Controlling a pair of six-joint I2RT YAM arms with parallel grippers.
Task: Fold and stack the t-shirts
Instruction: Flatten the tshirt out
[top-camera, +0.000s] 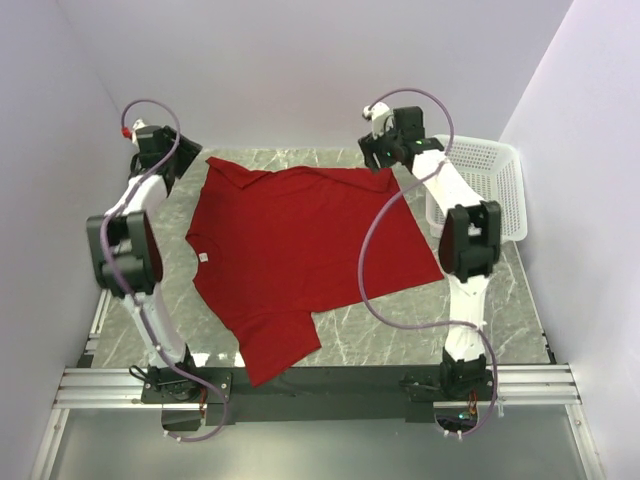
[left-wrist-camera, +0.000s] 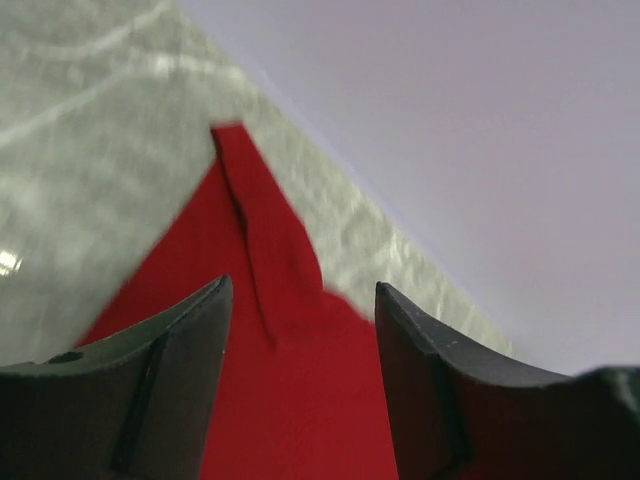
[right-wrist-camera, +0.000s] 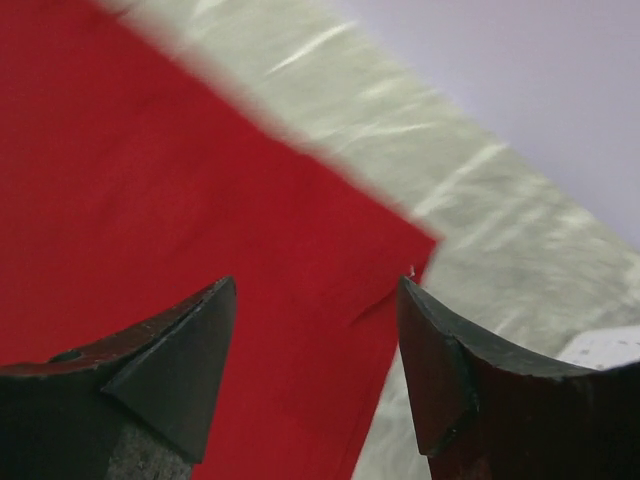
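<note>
One deep red t-shirt (top-camera: 300, 250) lies spread flat on the marbled surface (top-camera: 400, 330) (one sleeve points toward the near edge). Over its far corners, the left end effector (left-wrist-camera: 300, 295) and right end effector (right-wrist-camera: 318, 290) hang with fingers apart, holding nothing. A white basket (top-camera: 490, 180) stands far right.

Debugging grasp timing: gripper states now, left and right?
Left gripper: open, empty, above the t-shirt.
Right gripper: open, empty, above its corner.
</note>
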